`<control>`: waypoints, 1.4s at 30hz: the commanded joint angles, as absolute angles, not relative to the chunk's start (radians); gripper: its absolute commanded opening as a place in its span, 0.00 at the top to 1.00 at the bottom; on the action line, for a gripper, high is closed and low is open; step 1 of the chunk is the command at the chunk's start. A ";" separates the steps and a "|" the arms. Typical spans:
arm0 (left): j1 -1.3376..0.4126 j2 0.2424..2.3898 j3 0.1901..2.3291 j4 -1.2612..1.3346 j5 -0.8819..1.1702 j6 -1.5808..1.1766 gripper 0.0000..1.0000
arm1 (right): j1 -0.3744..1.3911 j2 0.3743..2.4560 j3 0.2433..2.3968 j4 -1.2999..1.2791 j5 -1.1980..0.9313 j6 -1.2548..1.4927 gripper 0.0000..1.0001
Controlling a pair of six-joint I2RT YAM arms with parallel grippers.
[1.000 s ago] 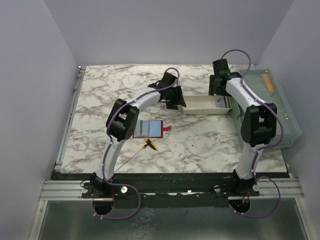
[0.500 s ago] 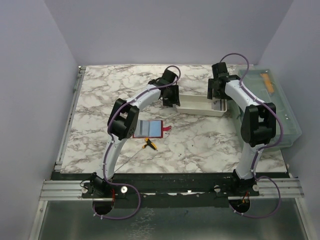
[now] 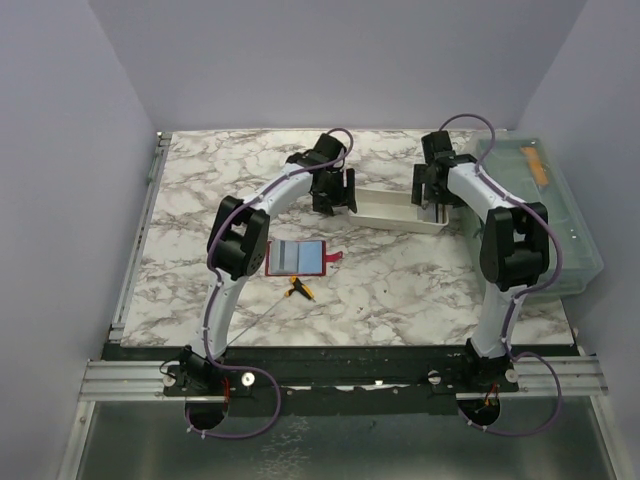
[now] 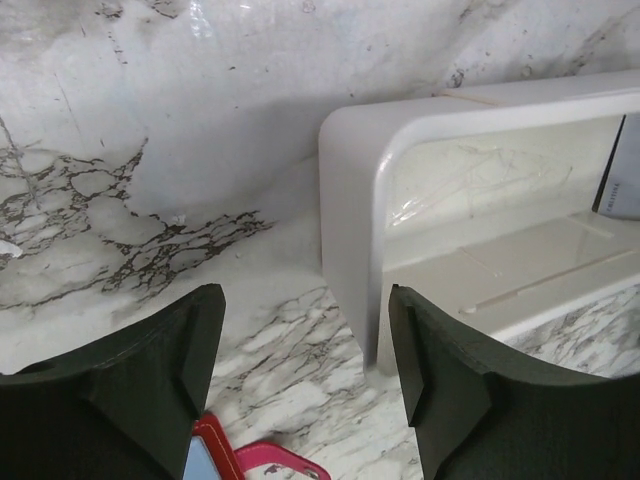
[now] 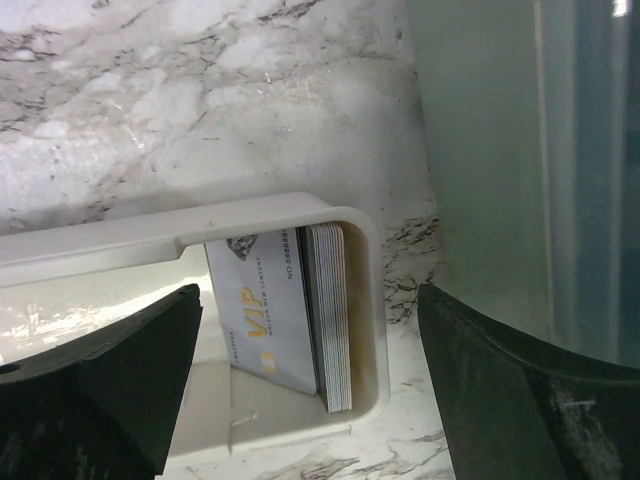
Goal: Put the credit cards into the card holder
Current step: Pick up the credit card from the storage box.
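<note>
My left fingers (image 4: 130,400) stand apart with nothing held between them, bare marbled surface (image 4: 150,130) and the white tray's left end wall showing in the gap. They hang low just off the left end of the white tray (image 4: 350,230), whose rounded corner sits right beside my right-hand fingertip without my being able to tell whether it touches. Below that gap a red corner of the wallet (image 4: 214,441) peeks in, with its small strap lying next to it.

My right fingers (image 5: 100,400) are also spread wide and hold nothing. They hover over the right end of the tray, one on each side of it. Inside that end the cards (image 5: 265,320) stand on edge as a tight stack, pressed against the tray's short end wall. The front one is pale grey-blue with gold lettering; the colours of the ones behind it I cannot make out, only their edges.

From above, the wallet (image 3: 298,258) lies opened flat on the surface, blue-grey lining up, nearer to my bases than the tray and well apart from the cards. A small yellow-handled tool (image 3: 300,290) lies just in front of it. A clear lidded bin (image 3: 560,220) sits along the right edge of the surface, beside my right arm.
</note>
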State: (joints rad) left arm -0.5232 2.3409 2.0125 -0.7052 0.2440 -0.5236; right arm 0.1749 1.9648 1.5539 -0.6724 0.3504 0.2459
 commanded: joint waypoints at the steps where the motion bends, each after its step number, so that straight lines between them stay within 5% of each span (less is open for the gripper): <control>1: -0.525 2.255 1.993 -0.735 0.288 -0.495 0.27 | 0.172 2.026 1.528 -0.670 0.382 0.255 0.09; 10: -0.525 2.210 1.946 -0.731 0.321 -0.490 0.27 | 0.187 2.072 1.523 -0.691 0.485 0.259 0.17; 17: -0.524 2.179 1.935 -0.728 0.321 -0.485 0.27 | 0.191 2.035 1.537 -0.693 0.519 0.246 0.39; 30: -0.524 2.169 1.931 -0.726 0.349 -0.486 0.27 | 0.201 2.021 1.588 -0.767 0.567 0.246 0.28; 42: -0.524 2.159 1.927 -0.722 0.360 -0.485 0.27 | 0.202 1.996 1.595 -0.796 0.587 0.246 0.49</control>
State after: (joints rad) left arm -0.5236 2.2105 1.9385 -0.7242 0.3332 -0.4992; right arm 0.2024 2.0323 1.5665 -0.7506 0.5350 0.2447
